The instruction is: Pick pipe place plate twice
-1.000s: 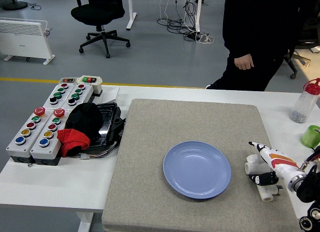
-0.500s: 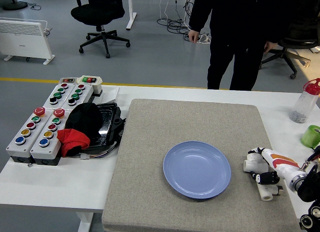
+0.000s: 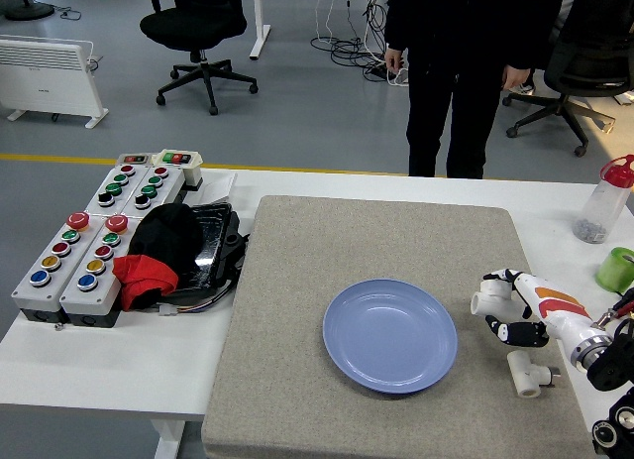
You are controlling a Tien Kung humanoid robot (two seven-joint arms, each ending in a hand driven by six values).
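Note:
A blue plate (image 3: 389,335) lies empty on the grey mat (image 3: 327,241). Just right of the plate, my right hand (image 3: 502,308) is curled around a white pipe fitting (image 3: 481,302) and holds it slightly above the mat. A second white pipe fitting (image 3: 525,374) lies on the mat below the hand, near the mat's front right corner. The left arm does not show.
Button boxes (image 3: 89,251) and a black and red cloth (image 3: 158,253) on a black tray fill the table's left. A clear bottle with a red cap (image 3: 604,203) and a green cup (image 3: 616,271) stand at the right edge. A person (image 3: 456,53) stands back from the far side, hands down.
My right hand closed on one pipe fitting and lifted it. The person stepped back from the table.

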